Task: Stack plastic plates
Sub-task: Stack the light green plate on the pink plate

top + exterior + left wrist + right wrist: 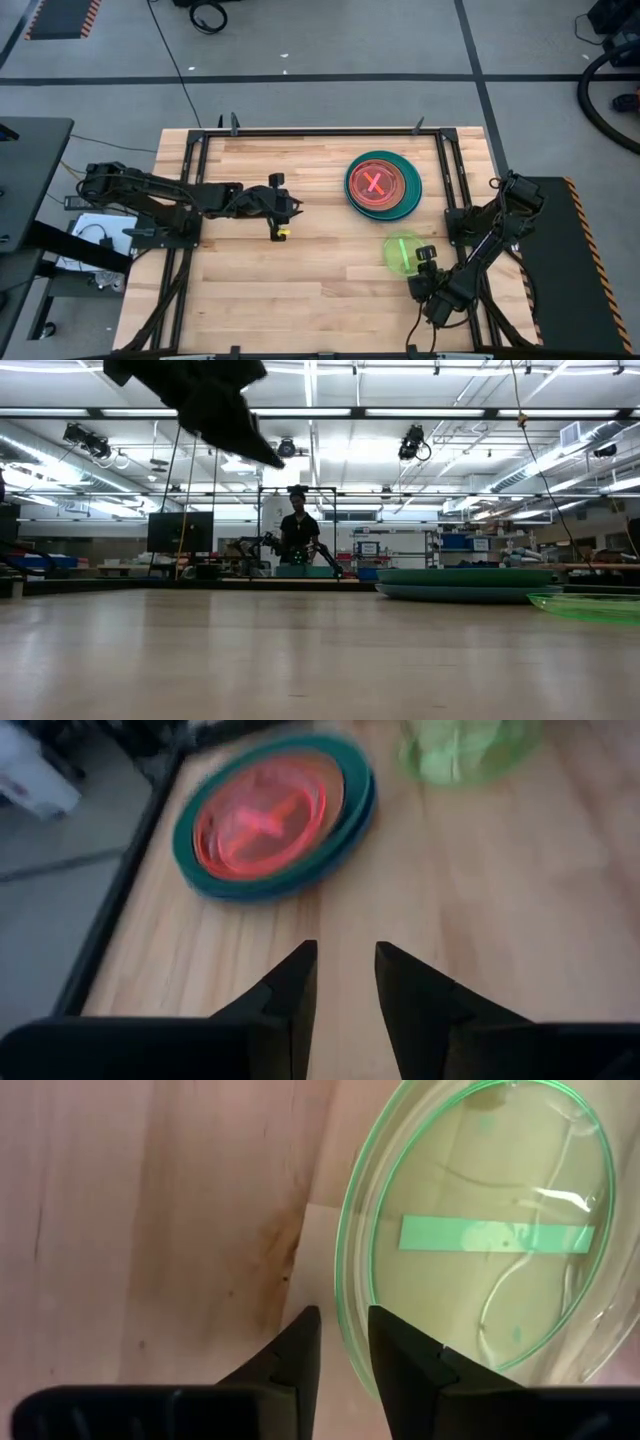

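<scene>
Right gripper (335,1342) fingers fill the near edge of the right wrist view, set to a narrow gap with the lime green plate's near rim between them; the plate (480,1240) lies directly ahead, not yet gripped. From above, the same gripper (424,262) sits at the plate's (403,251) edge on the side toward the table's front right corner, so the right arm is by far the nearer one. Round and flat, the plate has no long axis; only the point of rim contact matters, and the rim is thin and translucent.

Destination: the stack (384,184) with a translucent pink plate (375,182) on top of teal and blue plates, standing near the table's far right side, apart from the lime green plate and farther from the front edge. The wooden table (300,280) between them is bare, giving open room for a lift and short carry. The black frame rail runs close beside the stack on the right.

Left gripper (279,212) hovers above mid-table, well apart from both, fingers narrowly parted and holding nothing
</scene>
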You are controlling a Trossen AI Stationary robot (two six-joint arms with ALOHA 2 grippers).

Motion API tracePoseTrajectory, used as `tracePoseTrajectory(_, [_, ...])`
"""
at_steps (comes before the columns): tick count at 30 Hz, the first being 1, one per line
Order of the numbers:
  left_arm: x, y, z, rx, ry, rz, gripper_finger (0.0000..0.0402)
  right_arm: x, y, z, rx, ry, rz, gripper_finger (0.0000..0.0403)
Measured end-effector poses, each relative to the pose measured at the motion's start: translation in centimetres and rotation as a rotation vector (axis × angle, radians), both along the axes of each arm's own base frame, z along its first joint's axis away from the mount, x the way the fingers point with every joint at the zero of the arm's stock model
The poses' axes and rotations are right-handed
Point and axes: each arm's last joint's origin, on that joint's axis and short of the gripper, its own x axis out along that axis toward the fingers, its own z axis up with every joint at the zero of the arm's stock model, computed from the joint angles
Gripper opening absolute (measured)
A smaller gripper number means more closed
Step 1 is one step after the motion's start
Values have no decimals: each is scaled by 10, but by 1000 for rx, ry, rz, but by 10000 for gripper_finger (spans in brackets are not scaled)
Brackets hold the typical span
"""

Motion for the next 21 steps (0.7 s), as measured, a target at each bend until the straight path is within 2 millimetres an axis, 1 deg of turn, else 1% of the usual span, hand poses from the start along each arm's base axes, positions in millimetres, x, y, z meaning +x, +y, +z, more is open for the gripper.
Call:
tracePoseTrajectory(4, [-5,-2,12,3,-48,-15,112,2,0,-1,11,-6,6,74])
tracePoseTrajectory(7, [-5,-3,13,-2,-72,-18,112,3,-1,-1,11,-14,11,52])
tracePoseTrajectory(13, [-12,-9,-15,-76,-138,-90,112,7,0,-1,8,-43,25,9])
tracePoseTrajectory(15, [-21,-12,-20,-78,-171,-105,112,11,2,2,22,-46,25,7])
tracePoseTrajectory(17, [-26,-13,-17,-85,-246,-114,112,18,5,8,35,-52,37,10])
tracePoseTrajectory(21, [-39,-11,-26,-133,-276,-87,112,32,8,26,30,-40,67,10])
